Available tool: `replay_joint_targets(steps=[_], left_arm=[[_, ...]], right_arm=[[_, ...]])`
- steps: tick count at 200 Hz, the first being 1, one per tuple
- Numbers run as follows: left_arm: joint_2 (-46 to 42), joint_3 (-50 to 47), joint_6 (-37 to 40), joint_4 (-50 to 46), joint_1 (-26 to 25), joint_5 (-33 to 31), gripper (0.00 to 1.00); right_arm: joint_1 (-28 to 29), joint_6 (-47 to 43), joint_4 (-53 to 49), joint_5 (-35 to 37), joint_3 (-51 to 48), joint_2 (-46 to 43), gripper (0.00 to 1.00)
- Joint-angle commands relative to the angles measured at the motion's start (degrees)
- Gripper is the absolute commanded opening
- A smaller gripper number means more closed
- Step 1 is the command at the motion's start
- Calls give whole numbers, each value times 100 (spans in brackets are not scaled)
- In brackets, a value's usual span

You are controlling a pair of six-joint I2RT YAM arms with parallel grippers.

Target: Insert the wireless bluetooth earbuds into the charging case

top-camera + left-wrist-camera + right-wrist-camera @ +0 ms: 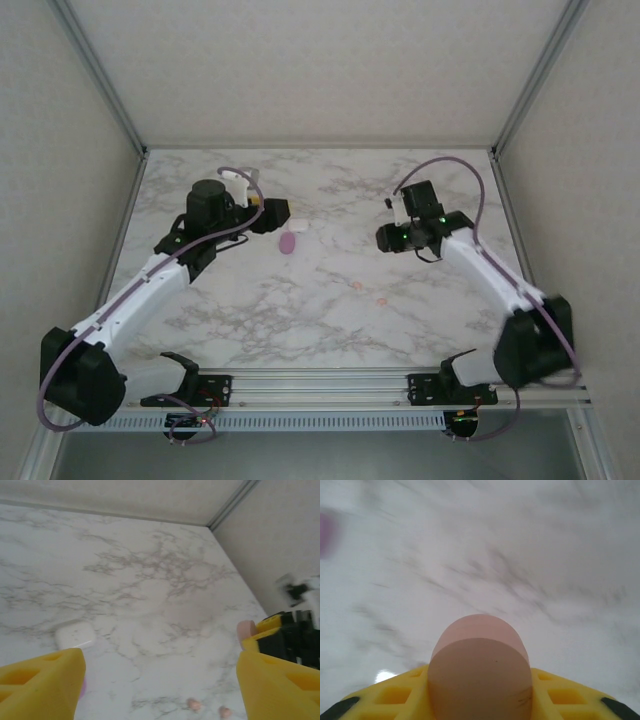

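Pink case (pixel 479 660) gripped in right claw (pixel 480 702).

Marble tabletop (pixel 320 320), pale textured walls (pixel 60 200)

A peach-pink charging case (pixel 479 667) is clamped between yellow fingers (pixel 395 700) over a blurred marble table (pixel 520 555).

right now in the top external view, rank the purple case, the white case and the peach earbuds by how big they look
1. purple case and white case: look about alike, too close to rank
2. peach earbuds: clearly the smallest
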Motion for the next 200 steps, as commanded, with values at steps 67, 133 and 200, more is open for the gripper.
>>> replay_joint_targets(steps=[67,133,200], left_arm=[[456,1380,-610,-230,-888,1321,78],[972,1940,-128,-1257,-1381,1445,73],[1390,2265,79,-1667,-1616,1594,56]], right_arm=[[1474,-2217,2034,-697,-501,-1693,31],[1773,-2451,2156,-457,-264,-1454,31],[1813,-2426,2336,-241,-237,-1340,31]])
